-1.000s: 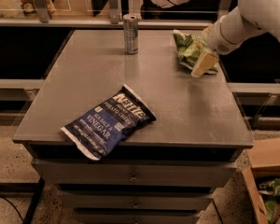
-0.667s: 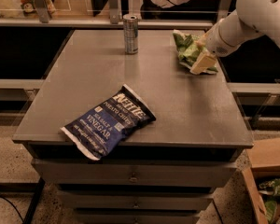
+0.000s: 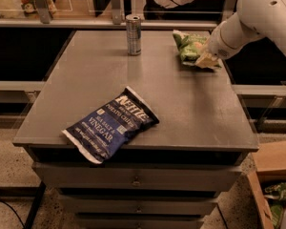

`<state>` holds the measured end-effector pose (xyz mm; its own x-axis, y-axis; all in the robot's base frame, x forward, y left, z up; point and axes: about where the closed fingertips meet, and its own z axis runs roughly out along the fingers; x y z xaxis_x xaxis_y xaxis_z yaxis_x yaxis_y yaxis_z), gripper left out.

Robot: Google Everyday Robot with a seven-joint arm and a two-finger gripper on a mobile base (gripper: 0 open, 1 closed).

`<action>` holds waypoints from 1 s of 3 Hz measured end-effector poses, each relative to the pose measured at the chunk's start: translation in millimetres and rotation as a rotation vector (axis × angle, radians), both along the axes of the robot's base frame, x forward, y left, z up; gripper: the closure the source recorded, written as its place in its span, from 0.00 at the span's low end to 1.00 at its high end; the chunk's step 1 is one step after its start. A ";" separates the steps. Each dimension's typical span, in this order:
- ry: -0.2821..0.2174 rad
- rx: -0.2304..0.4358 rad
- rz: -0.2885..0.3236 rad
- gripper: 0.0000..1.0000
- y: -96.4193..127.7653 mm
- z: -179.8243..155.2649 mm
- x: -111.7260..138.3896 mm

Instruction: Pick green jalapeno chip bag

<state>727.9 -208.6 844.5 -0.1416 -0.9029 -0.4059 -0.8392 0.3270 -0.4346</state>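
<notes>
My gripper is at the far right of the counter, down against the right edge of the green jalapeno chip bag. Can't tell if it's clamped on the bag or only touching it. The bag lies on the counter top. Silver can stands upright to the bag's left, apart from it. Blue Kettle bag lies flat near the front edge, its lower corner overhanging.

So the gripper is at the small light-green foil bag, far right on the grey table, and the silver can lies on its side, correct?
No: the camera view shows the silver can standing upright. The gripper is indeed at the small light-green foil bag, far right on the grey table.
</notes>
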 end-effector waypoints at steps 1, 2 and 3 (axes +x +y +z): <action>0.018 0.002 0.004 0.99 3.3 4.5 -4.9; 0.019 0.058 0.023 1.00 3.2 26.3 -14.6; -0.014 0.107 0.064 1.00 9.9 70.7 -32.1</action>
<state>695.9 -198.8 915.2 -0.0784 -0.8611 -0.5024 -0.8540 0.3180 -0.4118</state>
